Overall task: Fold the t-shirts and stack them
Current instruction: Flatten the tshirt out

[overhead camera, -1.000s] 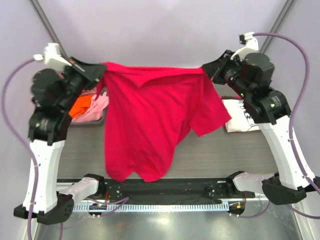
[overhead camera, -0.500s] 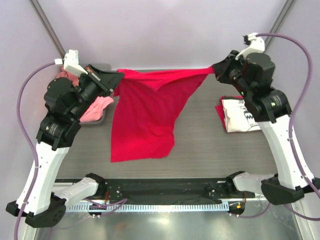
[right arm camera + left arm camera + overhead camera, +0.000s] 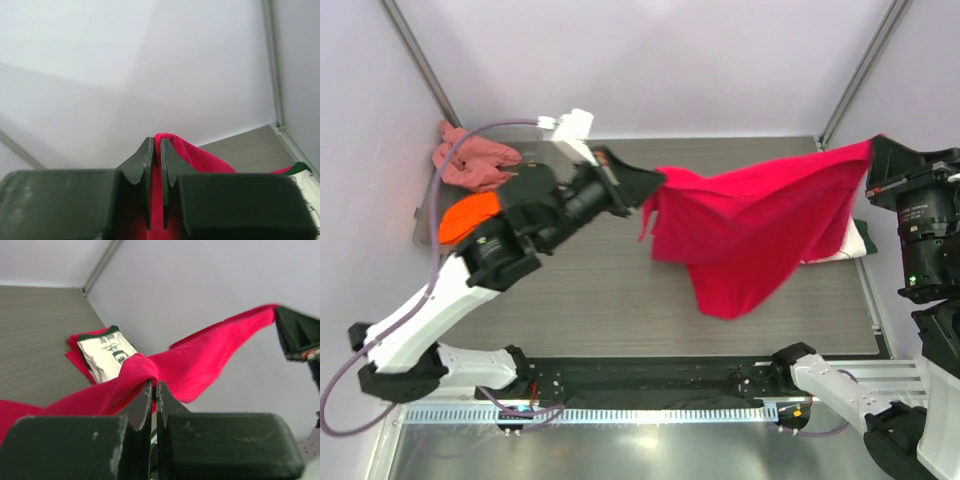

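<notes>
The crimson-red t-shirt (image 3: 760, 225) hangs stretched in the air between both grippers, over the right half of the table. My left gripper (image 3: 658, 183) is shut on its left end, seen in the left wrist view (image 3: 154, 382) with the red cloth (image 3: 200, 360) running off to the right. My right gripper (image 3: 873, 145) is shut on its right end, and the right wrist view (image 3: 155, 141) shows the cloth (image 3: 200, 155) pinched between the jaws. A folded cream t-shirt with dark print (image 3: 107, 352) lies on folded red cloth on the table at the right, mostly hidden from above (image 3: 857, 245).
A clear grey bin (image 3: 425, 215) stands at the far left and holds an orange shirt (image 3: 468, 215) and a salmon-pink shirt (image 3: 470, 160). The grey table (image 3: 580, 300) ends at a black rail along the near edge. Walls close in behind and at both sides.
Both grippers have swung to the right with the red shirt. It hung over the table's middle before and now spans the right half, covering most of the folded cream shirt.
</notes>
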Controlling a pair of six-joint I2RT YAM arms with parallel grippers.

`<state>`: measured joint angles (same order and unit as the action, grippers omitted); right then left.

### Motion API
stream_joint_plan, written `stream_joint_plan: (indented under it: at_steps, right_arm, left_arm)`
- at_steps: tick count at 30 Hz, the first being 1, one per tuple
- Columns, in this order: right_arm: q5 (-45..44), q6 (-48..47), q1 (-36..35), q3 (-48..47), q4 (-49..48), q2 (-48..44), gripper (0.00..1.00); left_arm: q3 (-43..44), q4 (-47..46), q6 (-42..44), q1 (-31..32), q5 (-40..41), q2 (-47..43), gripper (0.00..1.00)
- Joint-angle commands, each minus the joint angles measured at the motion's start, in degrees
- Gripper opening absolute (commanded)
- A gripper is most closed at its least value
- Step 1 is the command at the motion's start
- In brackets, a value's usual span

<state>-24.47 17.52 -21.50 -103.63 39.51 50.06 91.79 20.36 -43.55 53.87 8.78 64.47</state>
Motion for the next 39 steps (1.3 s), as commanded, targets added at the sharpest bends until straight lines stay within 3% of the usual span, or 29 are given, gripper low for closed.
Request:
stream_joint_plan:
  at_steps: [1,4,7,12,14,18,21,23,27,29,34,35,36,37,39]
  right_arm:
    - [-11.46,-3.71,0.31,-2.35,-1.7,3.01,0.01]
    - [-14.63,-6.43,0.4,-7.18,-4.6,6.17,0.01]
    - [-12.46,-9.34,0.31,-13.6,-5.32,14.69,0.01]
    - [-3.06,-5.06,0.31,-14.68,-6.1,30.05,0.01]
    - [4.47,-3.03,0.31,-13.53,-7.68,34.82,0.01]
    - [21.27,3.12,-0.29,-11.07,-13.13,47.73,0.01]
    - [30.15,7.17,-2.57,-12.37,-18.93,59.86,0.01]
    - [32.9,9.1,-4.16,-14.65,-21.75,69.92,0.01]
    - [33.87,11.22,-7.94,-25.35,-22.72,84.56,0.01]
    - [34.66,12.01,-9.52,-28.01,-23.59,88.26,0.01]
    - [37.38,12.63,-11.11,-28.12,-28.16,93.37,0.01]
    - [38.61,12.37,-11.2,-27.33,-28.78,93.2,0.05]
    - [38.79,11.41,-11.11,-25.5,-28.87,91.81,0.39]
    - [38.53,10.61,-11.11,-23.91,-28.96,90.49,0.56]
    - [35.47,8.77,-11.2,-16.57,-29.31,86.28,0.74]
  left_arm:
    - [7.06,-2.34,6.53,10.08,7.82,6.88,0.0]
    - [11.9,-1.82,8.65,17.47,11.78,10.32,0.0]
    - [12.45,-1.03,5.43,20.75,13.63,13.31,0.0]
    - [-1.67,-0.06,-3.81,18.83,21.8,6.15,0.0]
    - [-8.78,0.2,-11.16,14.8,20.5,1.65,0.0]
    - [-29.67,1.43,-21.02,-4.05,12.07,-9.6,0.0]
    - [-38.24,2.58,-22.98,-15.05,6.1,-16.2,0.0]
    - [-45.89,1.18,-23.25,-21.4,1.44,-16.92,0.0]
    - [-57.84,-6.1,-23.25,-36.52,-15.94,-12.45,0.0]
    - [-62.32,-9.89,-22.46,-42.67,-17.74,-10.77,0.0]
    - [-63.75,-9.47,-19.47,-46.05,-16.52,-9.53,0.0]
    - [-63.49,-8.85,-18.86,-46.04,-15.64,-9.54,0.0]
    - [-62.88,-7.54,-18.59,-46.04,-14.85,-9.88,0.0]
    - [-62.61,-6.83,-18.15,-46.13,-14.06,-10.15,0.0]
    - [-61.21,-4.47,-16.57,-46.04,-10.81,-10.68,0.01]
